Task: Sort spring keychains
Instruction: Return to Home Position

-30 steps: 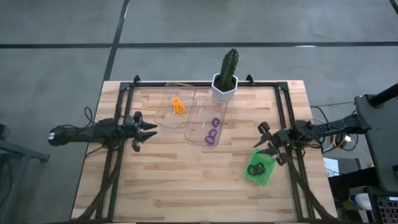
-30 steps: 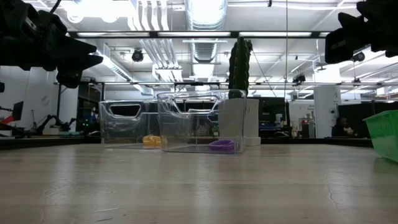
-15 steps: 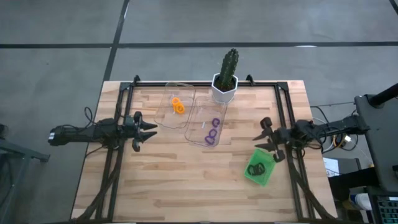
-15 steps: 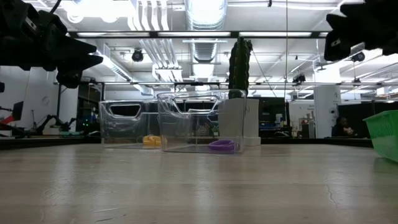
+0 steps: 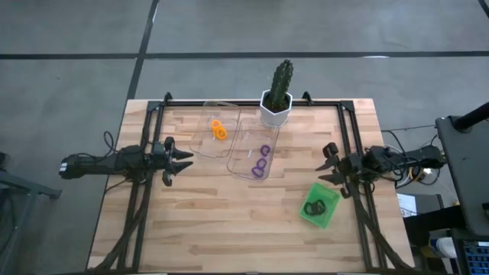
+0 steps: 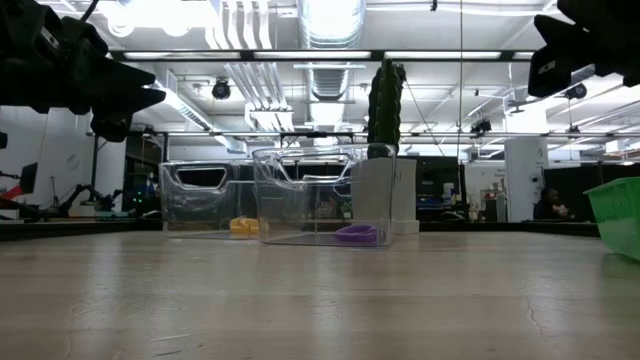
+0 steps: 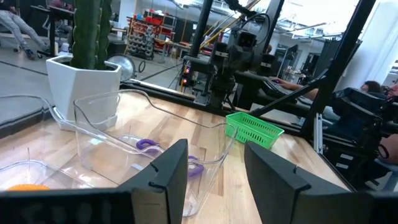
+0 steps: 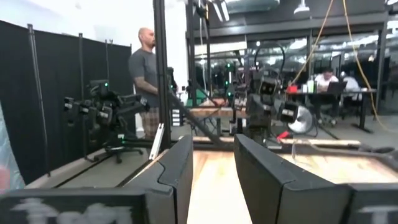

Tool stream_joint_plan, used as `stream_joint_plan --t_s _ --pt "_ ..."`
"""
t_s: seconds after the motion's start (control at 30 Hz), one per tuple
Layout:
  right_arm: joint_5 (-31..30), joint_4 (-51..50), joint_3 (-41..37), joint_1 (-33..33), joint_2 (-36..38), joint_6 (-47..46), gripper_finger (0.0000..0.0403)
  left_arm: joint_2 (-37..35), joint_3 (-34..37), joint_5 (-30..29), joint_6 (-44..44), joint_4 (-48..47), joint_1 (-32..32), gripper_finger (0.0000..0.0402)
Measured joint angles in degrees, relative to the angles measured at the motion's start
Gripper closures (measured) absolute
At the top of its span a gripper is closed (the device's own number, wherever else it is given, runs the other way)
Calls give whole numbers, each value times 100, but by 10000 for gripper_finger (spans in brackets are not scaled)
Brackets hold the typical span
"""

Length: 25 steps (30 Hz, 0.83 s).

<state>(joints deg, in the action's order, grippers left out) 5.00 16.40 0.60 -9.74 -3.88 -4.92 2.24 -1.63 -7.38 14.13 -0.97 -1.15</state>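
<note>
Orange spring keychains lie in the left clear tray, and purple ones lie in the clear tray beside it. Black ones lie in the green tray near the table's right side. My left gripper hovers open over the table's left part and points level toward the clear trays, with nothing between its fingers. My right gripper hovers open above the right part, just beyond the green tray's far side, also empty.
A cactus in a white pot stands at the far edge behind the clear trays. Black frame rails run along both sides of the table. Bare wood fills the near half. People stand in the room beyond the table.
My right gripper has risen a little, shifted slightly toward the table's far side and tipped its fingers upward. It stays open and empty. The keychains and trays have not moved.
</note>
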Motion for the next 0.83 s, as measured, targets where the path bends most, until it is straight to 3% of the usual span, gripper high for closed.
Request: stream_joint_plan --t_s 0.83 --pt "-21 -4 -2 0 -271 -92 291 2 2 0 0 4 0 250"
